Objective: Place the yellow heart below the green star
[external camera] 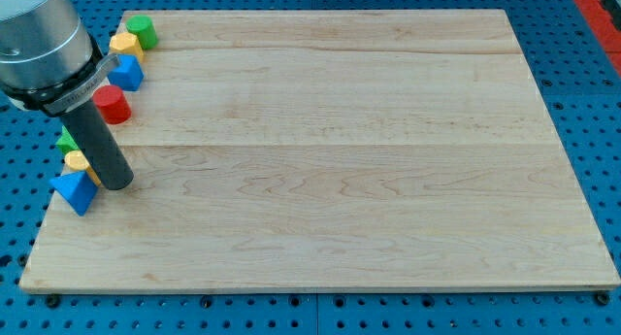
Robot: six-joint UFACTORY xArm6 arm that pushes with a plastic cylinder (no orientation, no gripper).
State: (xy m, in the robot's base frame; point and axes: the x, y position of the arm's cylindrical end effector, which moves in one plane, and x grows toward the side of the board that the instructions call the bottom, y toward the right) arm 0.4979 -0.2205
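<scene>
My tip (116, 183) rests on the wooden board (320, 150) near its left edge. A yellow block (78, 163), likely the yellow heart, lies just left of the tip and touches or nearly touches the rod. A green block (67, 139), likely the green star, shows just above it, mostly hidden behind the rod. A blue triangular block (74, 190) lies just below the yellow one, left of the tip.
Along the left edge toward the view's top lie a red cylinder (112, 104), a blue block (126, 73), a yellow block (125, 44) and a green cylinder (143, 29). A blue perforated table (582, 131) surrounds the board.
</scene>
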